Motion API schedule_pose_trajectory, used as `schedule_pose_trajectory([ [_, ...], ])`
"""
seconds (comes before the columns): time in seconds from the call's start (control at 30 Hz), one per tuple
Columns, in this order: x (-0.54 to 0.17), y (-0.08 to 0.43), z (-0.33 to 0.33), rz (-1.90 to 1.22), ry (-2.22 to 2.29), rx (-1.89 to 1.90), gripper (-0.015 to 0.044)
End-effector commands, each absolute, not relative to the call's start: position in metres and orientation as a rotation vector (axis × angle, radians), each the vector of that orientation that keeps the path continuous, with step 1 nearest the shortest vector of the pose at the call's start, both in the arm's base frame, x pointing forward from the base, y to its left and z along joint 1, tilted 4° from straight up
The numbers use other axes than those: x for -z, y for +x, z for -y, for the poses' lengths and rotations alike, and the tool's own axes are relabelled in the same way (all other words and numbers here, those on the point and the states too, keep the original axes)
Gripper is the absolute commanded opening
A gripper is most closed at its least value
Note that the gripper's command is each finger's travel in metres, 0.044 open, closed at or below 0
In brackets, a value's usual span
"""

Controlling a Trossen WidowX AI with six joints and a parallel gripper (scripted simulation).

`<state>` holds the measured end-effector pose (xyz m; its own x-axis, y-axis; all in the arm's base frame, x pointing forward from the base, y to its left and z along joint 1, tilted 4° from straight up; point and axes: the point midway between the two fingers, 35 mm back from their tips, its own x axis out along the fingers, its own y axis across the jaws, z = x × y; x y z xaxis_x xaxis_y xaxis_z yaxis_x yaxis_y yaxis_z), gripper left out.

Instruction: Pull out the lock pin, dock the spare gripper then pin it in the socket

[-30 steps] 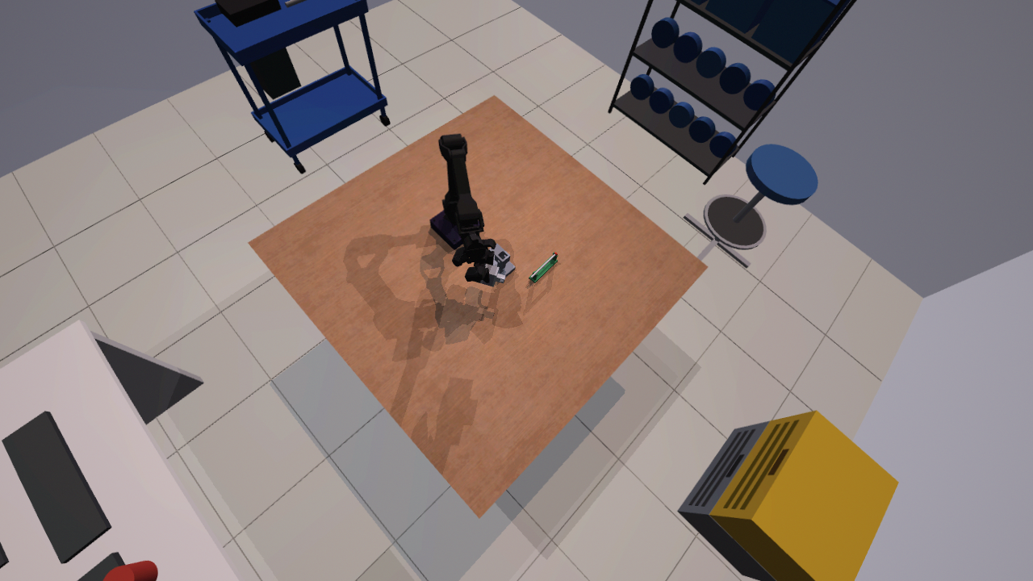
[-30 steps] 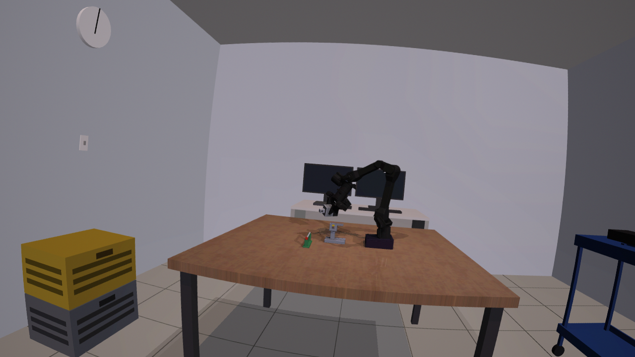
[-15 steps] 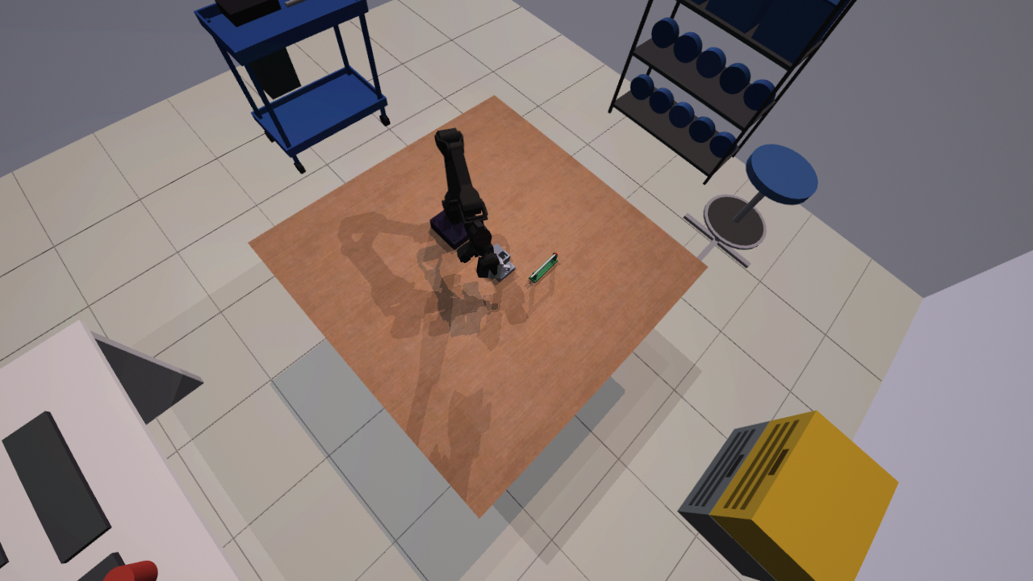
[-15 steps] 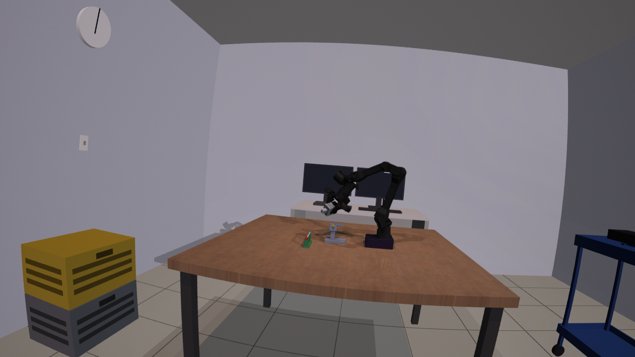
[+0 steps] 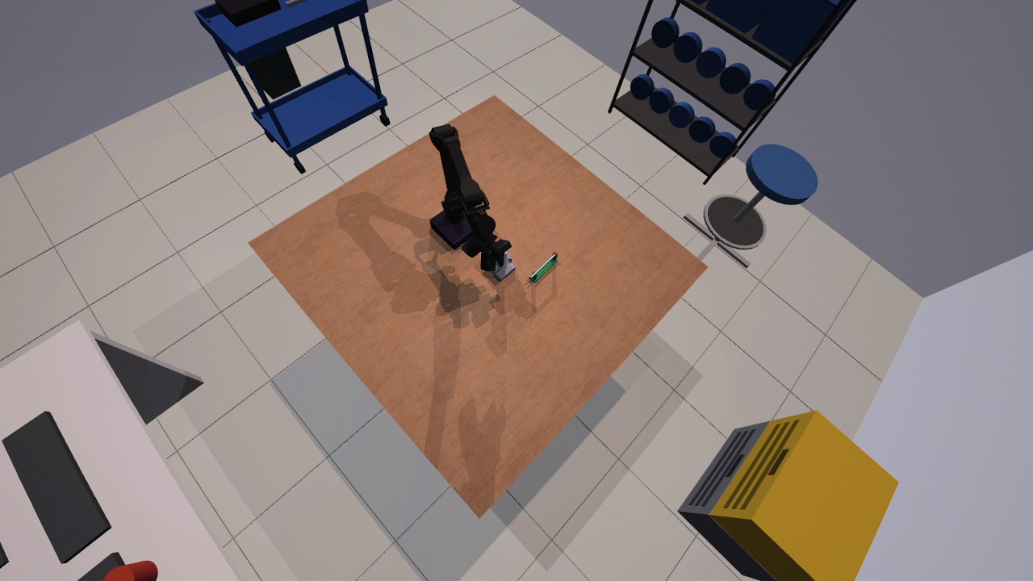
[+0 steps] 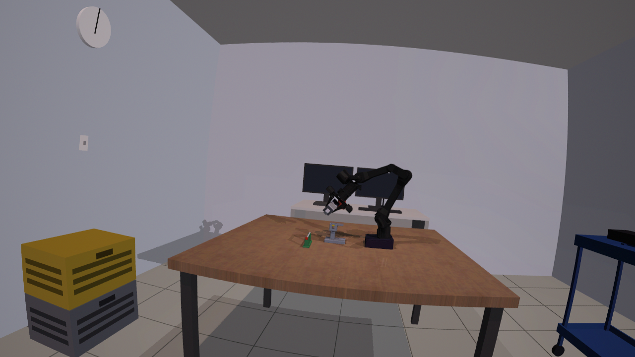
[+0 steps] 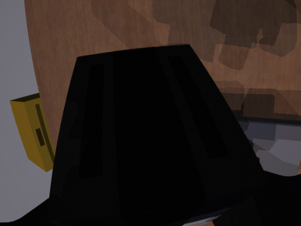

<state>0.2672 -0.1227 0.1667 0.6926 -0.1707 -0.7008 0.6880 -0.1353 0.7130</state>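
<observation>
My gripper is shut on the spare gripper, a small light-grey piece held tilted in the air above the mount. The fingers' grip itself is hidden in the wrist view behind a large black body. The grey mount stands on the table, its upright socket head below the held piece, with a small yellow spot. In the top view the arm partly covers it. The lock pin, pale with a red end, lies along the green holder, beside the mount. It is out of the socket.
The wooden table carries the arm's dark base close to the mount. The green holder stands on the mount's other side. Yellow crate, blue cart and stool stand off the table.
</observation>
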Motion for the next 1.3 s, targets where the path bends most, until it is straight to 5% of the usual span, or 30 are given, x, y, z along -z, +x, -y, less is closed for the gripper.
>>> schedule_pose_trajectory([
  [0.0,-0.172,0.266,0.116,-0.451,1.409,0.715,0.0000],
  [1.27,-0.182,0.248,0.063,-0.475,0.351,0.282,0.0000],
])
